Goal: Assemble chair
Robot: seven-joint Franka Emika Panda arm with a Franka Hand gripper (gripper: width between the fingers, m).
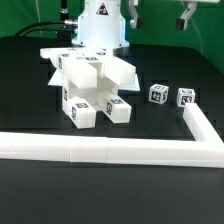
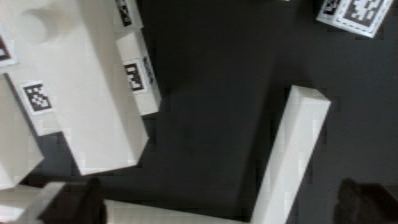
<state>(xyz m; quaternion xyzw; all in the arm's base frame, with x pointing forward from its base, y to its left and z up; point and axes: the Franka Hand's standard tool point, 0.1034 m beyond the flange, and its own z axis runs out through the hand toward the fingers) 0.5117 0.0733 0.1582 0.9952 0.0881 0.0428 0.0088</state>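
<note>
**Chair** [image 1: 90,85]: part-built cluster of white tagged slabs, table centre.
**Loose parts:** inner cube [image 1: 158,93] and outer cube [image 1: 185,96], at its 3 o'clock.
**Gripper** [image 1: 186,14]: high at 1 o'clock, fingers apart, empty.
**Step (judged):** fetching a part. Next, descend squarely over a cube.

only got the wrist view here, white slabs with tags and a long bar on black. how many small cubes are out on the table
observer: two, a first cube and a second cube, side by side with a gap, to the exterior view's right of the parts pile.
operator: is the gripper near them
observer: no, the gripper hangs up above the table, open and empty, clear of every part.
operator: anything fencing the work area
observer: the border rail runs along the front and turns back at the exterior view's right, making an L.
</note>
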